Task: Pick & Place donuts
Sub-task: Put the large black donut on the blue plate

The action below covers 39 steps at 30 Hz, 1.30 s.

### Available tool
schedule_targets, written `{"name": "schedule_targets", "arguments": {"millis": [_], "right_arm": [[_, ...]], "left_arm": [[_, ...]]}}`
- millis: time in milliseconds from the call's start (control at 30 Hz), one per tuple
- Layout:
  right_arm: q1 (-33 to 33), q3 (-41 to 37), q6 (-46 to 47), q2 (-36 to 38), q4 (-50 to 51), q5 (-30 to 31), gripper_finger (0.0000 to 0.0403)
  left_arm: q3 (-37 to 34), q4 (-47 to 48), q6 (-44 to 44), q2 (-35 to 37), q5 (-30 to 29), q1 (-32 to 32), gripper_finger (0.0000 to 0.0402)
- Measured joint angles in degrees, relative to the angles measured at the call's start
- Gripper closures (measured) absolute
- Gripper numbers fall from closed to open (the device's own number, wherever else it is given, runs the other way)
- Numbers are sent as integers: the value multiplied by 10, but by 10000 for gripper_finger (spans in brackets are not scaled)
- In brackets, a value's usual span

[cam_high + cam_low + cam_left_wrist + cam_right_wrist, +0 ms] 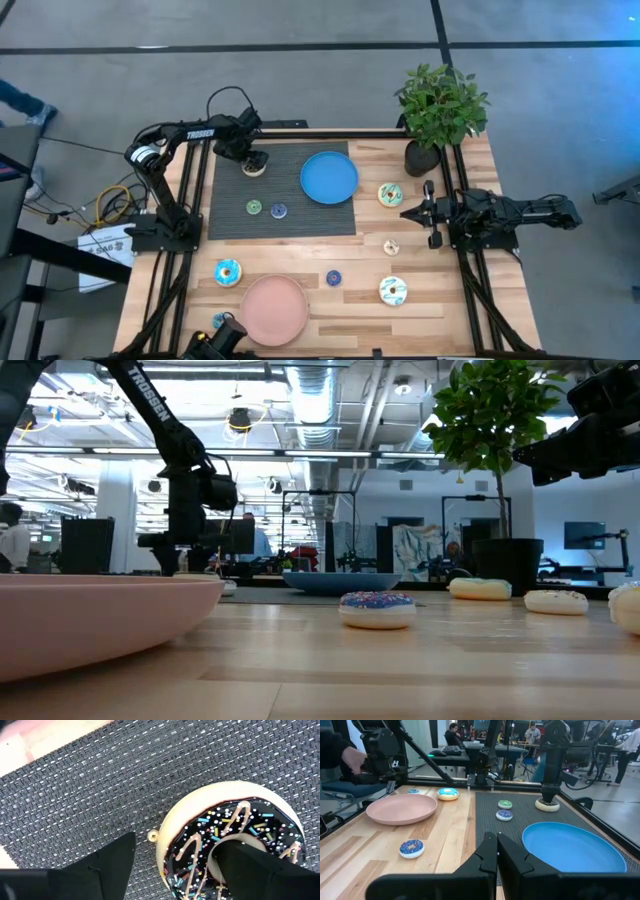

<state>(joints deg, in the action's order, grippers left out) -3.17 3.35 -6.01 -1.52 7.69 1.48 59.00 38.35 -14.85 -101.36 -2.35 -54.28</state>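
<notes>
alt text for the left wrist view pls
The left gripper is open around one side of a dark brown donut with sprinkles, one finger in its hole and one outside its rim. The donut lies on a dark woven mat.

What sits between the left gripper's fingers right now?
In the left wrist view, the left gripper straddles one side of the chocolate-iced sprinkled donut, one finger through its hole.

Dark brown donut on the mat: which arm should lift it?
Left. The left gripper is already down on the dark brown donut, one finger in its hole, one outside the rim. The right gripper waits shut, across the blue plate.
</notes>
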Motion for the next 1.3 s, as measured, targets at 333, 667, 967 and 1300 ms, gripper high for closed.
{"name": "schedule_targets", "arguments": {"millis": [333,667,967,1300], "right_arm": [[0,0,0,0,0,0,403],[0,0,0,0,0,0,403],[0,0,0,0,0,0,403],[0,0,0,0,0,0,403]], "left_arm": [[0,-18,0,0,-1,0,183],[0,-19,0,0,2,0,194],[4,-14,-5,0,3,0,194],[59,37,-7,0,5,17,194]]}}
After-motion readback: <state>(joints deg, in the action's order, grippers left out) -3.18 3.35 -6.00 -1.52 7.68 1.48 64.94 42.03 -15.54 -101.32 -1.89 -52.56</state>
